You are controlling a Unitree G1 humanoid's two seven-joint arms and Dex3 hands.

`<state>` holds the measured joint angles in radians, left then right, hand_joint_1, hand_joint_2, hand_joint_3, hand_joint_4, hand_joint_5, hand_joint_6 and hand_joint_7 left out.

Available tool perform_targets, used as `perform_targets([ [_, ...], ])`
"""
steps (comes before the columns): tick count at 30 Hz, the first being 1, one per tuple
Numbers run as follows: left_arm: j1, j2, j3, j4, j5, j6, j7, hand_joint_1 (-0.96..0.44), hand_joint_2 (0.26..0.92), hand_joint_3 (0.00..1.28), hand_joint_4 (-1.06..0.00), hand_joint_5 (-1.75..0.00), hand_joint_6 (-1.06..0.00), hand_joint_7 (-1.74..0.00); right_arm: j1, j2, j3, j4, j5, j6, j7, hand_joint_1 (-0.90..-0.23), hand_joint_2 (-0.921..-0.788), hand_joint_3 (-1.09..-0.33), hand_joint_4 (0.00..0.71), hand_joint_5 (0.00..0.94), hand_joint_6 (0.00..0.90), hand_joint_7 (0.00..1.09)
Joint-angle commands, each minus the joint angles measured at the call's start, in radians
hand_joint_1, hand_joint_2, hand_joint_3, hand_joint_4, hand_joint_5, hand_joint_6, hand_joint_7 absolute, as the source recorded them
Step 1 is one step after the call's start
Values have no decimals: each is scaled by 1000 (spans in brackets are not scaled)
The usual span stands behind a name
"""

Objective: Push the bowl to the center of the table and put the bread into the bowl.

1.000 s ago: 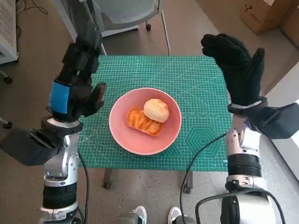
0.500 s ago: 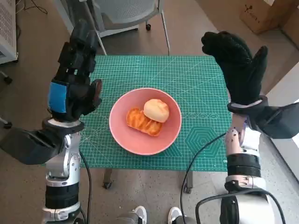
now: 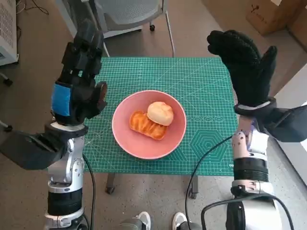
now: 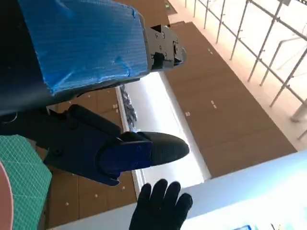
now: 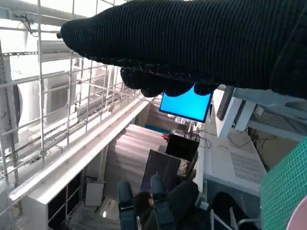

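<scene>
A pink bowl (image 3: 144, 143) sits near the middle of the green cutting mat (image 3: 201, 91) on the table. Inside it lie a round pale bun (image 3: 160, 113) and a flat golden pastry (image 3: 145, 125). My left hand (image 3: 76, 84), black with blue tape, is raised at the table's left side, fingers pointing up and apart, holding nothing. My right hand (image 3: 243, 67) in the black glove is lifted at the right side, fingers spread and empty. The left wrist view shows my left hand (image 4: 96, 72) and the glove (image 4: 160, 206) beyond it. The right wrist view shows the glove (image 5: 192, 43) and the edges of the mat and bowl.
A grey chair (image 3: 127, 14) stands behind the table. A cardboard box (image 3: 271, 14) lies on the floor at the far right. Cables (image 3: 206, 158) hang by the table's front right edge. A person's shoes (image 3: 158, 221) show below the front edge.
My left hand has risen a little and its fingers have straightened upward. My right hand has shifted slightly to the right. The bowl and bread have not moved.
</scene>
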<state>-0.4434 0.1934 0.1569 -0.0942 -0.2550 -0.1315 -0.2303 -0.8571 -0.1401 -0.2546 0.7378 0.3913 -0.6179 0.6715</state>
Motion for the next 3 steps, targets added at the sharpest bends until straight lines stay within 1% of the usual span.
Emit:
perform_targets([
  [1, -4, 5, -2, -22, -19, 19, -13, -787, 921, 512, -75, 0, -1, -418, 6, 1, 3, -4, 6, 16, 1, -533, -921, -480, 236, 0, 384, 15],
  [3, -6, 4, -2, -24, -23, 25, -16, -782, 921, 509, -74, 0, 0, -412, 4, 1, 3, -8, 6, 18, -1, -529, -921, -480, 235, 0, 385, 15],
])
